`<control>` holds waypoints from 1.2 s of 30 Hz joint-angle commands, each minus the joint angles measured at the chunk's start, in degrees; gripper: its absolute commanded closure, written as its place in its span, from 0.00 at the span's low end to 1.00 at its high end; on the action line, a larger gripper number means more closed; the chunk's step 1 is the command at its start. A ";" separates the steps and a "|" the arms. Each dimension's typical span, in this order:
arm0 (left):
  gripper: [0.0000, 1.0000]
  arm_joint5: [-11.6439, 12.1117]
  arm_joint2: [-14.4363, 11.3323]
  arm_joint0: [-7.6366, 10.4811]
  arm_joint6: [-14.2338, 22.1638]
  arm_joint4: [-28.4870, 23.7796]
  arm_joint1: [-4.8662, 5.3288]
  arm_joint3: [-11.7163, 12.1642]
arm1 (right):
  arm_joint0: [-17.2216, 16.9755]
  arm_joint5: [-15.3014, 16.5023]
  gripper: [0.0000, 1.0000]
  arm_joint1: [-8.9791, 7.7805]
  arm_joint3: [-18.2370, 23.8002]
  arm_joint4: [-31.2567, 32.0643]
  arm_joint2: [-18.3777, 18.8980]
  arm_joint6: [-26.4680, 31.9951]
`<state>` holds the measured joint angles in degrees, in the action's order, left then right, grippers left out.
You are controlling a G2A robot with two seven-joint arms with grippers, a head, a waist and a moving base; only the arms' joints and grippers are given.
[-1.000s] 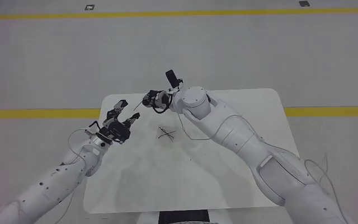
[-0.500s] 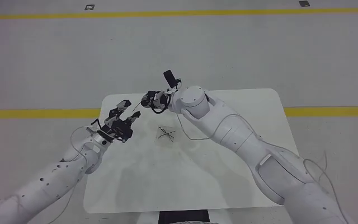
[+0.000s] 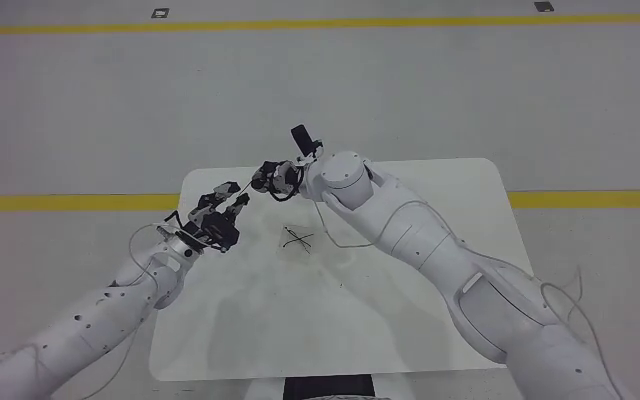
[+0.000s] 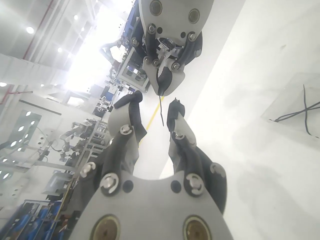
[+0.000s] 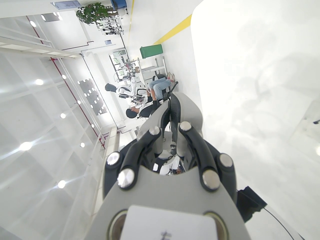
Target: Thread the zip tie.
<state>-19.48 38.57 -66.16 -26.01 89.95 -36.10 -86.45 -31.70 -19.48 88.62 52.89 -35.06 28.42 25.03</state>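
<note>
White rounded-corner tabletop (image 3: 430, 300) on a pale grey floor (image 3: 400, 90) crossed by two yellow painted lines (image 3: 90, 202). Beyond it: green rectangular bin (image 5: 151, 51), leafy potted plant (image 5: 91, 13), blue box (image 5: 118, 2), and bright round ceiling lamps (image 5: 26, 146).

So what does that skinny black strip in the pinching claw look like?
The zip tie is a thin black strip, plastic by its look, slightly bent. The right gripper is shut on one end; the free tip pokes between the left gripper's open fingers, apparently touching neither. Its head is hidden.
</note>
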 commanded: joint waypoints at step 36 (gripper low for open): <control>1.00 0.00 0.26 0.49 0.42 -0.16 -1.67 1.45 | -0.12 0.00 0.00 1.29 -2.69 2.06 3.55 2.47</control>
<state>-19.48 38.33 -65.27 -25.55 89.94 -37.69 -84.80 -31.71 -19.48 90.01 50.11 -33.23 31.59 27.74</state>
